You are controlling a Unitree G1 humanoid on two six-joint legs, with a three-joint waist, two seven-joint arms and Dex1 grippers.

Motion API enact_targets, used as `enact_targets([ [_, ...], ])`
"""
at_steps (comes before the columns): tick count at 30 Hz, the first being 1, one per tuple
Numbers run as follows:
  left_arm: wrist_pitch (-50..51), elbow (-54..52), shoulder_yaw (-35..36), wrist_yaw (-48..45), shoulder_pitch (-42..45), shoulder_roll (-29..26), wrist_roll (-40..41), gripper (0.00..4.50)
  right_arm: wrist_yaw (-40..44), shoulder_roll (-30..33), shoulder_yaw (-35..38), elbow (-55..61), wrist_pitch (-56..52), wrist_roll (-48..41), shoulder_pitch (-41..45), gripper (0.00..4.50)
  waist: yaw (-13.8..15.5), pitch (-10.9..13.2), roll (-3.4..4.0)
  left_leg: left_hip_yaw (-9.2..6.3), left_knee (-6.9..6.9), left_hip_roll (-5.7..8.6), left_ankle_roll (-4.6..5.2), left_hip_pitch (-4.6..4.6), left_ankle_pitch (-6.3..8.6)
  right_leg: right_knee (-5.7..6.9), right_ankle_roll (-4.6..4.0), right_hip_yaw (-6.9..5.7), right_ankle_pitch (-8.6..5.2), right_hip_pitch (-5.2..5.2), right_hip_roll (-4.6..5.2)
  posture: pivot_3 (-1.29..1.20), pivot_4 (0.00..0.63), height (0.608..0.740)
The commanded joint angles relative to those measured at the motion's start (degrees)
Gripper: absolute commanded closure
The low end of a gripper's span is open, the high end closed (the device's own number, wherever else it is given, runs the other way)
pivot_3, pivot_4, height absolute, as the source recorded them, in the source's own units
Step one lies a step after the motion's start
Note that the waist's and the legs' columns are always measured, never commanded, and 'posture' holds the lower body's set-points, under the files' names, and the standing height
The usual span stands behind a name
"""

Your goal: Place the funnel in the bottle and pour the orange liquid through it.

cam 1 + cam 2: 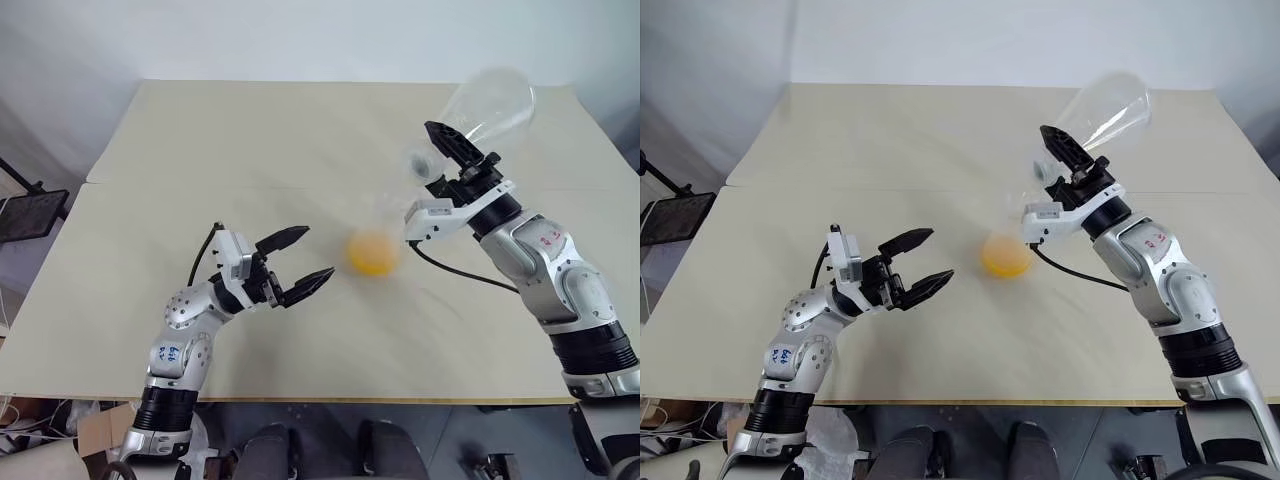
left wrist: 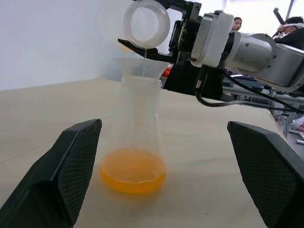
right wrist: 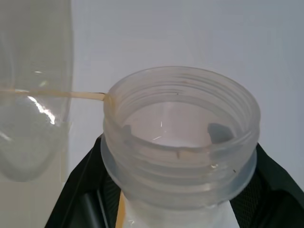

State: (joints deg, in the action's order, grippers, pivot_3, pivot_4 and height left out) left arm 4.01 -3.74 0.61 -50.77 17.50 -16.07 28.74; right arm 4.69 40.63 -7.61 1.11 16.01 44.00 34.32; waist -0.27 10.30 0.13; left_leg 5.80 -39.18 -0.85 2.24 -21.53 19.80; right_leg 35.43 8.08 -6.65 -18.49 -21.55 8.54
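funnel seated in bottle neck | orange liquid pooled at base

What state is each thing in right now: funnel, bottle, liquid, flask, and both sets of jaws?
Funnel: seated upright in the bottle's neck.
Bottle: upright on the table, ungripped.
Orange liquid: pooled in the bottle's base; a thin trickle falling into the funnel.
Flask: tipped mouth-down over the funnel, nearly drained.
Right gripper: jaws shut on the flask's neck.
Left gripper: jaws open, empty, beside the bottle.
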Motion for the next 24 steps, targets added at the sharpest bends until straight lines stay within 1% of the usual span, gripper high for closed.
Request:
enact_targets([
  [1,-0.57,-0.78,-0.25,-0.53,0.89,-0.17,-0.01,0.00,5.43,-2.34,7.19,6.23,-6.26,-11.44,-0.36,2.01,0.02,0.00,0.00,-0.01,0.00,0.00,0.00,0.00,0.00,0.00,0.00,0.00,0.00,0.00,0.00,0.00,0.150,0.740],
  [3,-0.35,-0.56,-0.33,-0.86,1.13,-0.28,0.09,0.00,8.93,-5.29,10.96,9.29,-12.25,-19.66,-1.00,2.01,0.04,0.00,0.00,-0.01,0.00,0.00,0.00,-0.01,0.00,0.00,0.00,-0.01,0.00,0.00,0.00,0.00,0.150,0.740],
  [5,-0.19,-0.19,-0.43,-1.23,1.48,-0.41,0.12,0.00,11.12,-7.77,15.25,11.78,-19.41,-25.96,-1.39,2.01,0.04,0.00,0.00,-0.05,0.00,0.00,0.00,-0.01,0.00,0.00,0.00,-0.02,0.00,0.01,0.00,0.00,0.150,0.740],
  [6,-0.15,0.10,-0.47,-1.40,1.76,-0.41,0.11,0.00,12.03,-8.63,18.31,12.96,-22.66,-29.64,-1.99,2.01,0.11,0.00,0.00,-0.10,0.00,-0.01,0.00,-0.01,0.00,0.01,0.00,-0.07,0.00,0.03,-0.01,0.00,0.150,0.740],
  [8,-0.09,0.53,-0.48,-1.68,2.17,-0.43,0.10,0.00,13.52,-9.99,23.85,15.00,-29.53,-35.94,-3.21,2.01,0.36,0.00,0.00,-0.17,-0.01,0.02,0.01,-0.03,0.00,0.02,0.00,-0.10,0.00,0.06,0.01,0.00,0.150,0.740],
  [11,-0.01,0.93,-0.50,-2.09,2.52,-0.55,0.18,0.00,13.60,-9.96,32.06,15.20,-36.68,-42.06,-5.84,2.01,0.59,0.00,0.00,-0.26,-0.01,0.06,0.03,-0.04,0.00,0.01,0.00,-0.15,0.00,0.11,0.02,0.00,0.150,0.740],
  [14,0.06,1.15,-0.64,-2.45,2.66,-0.66,0.24,0.00,13.35,-10.39,40.11,11.97,-39.60,-49.34,-7.79,2.01,0.50,0.00,0.00,-0.26,0.00,0.07,0.03,-0.06,0.00,0.01,0.00,-0.19,0.00,0.09,0.02,0.00,0.150,0.740],
  [16,0.15,1.25,-0.68,-2.58,2.76,-0.66,0.27,0.00,11.79,-10.14,44.80,7.84,-37.21,-51.61,-9.21,2.01,0.29,0.00,0.00,-0.22,0.01,0.06,0.03,-0.06,0.00,0.01,0.00,-0.18,0.00,0.08,0.01,0.00,0.150,0.740],
  [20,0.16,1.45,-0.65,-2.72,2.95,-0.76,0.27,0.00,9.50,-8.46,47.53,4.17,-36.71,-51.33,-13.52,2.01,0.20,-0.01,0.01,-0.17,0.02,0.05,0.02,-0.03,0.00,0.01,0.00,-0.15,0.00,0.08,0.00,0.00,0.150,0.740],
  [24,0.19,1.47,-0.46,-2.77,2.95,-0.91,0.22,0.00,8.02,-8.46,50.04,2.20,-37.13,-53.68,-16.14,2.01,0.09,-0.02,0.05,-0.04,0.03,0.04,0.02,0.00,-0.01,0.01,0.00,-0.04,0.00,0.04,-0.01,0.00,0.150,0.740],
])
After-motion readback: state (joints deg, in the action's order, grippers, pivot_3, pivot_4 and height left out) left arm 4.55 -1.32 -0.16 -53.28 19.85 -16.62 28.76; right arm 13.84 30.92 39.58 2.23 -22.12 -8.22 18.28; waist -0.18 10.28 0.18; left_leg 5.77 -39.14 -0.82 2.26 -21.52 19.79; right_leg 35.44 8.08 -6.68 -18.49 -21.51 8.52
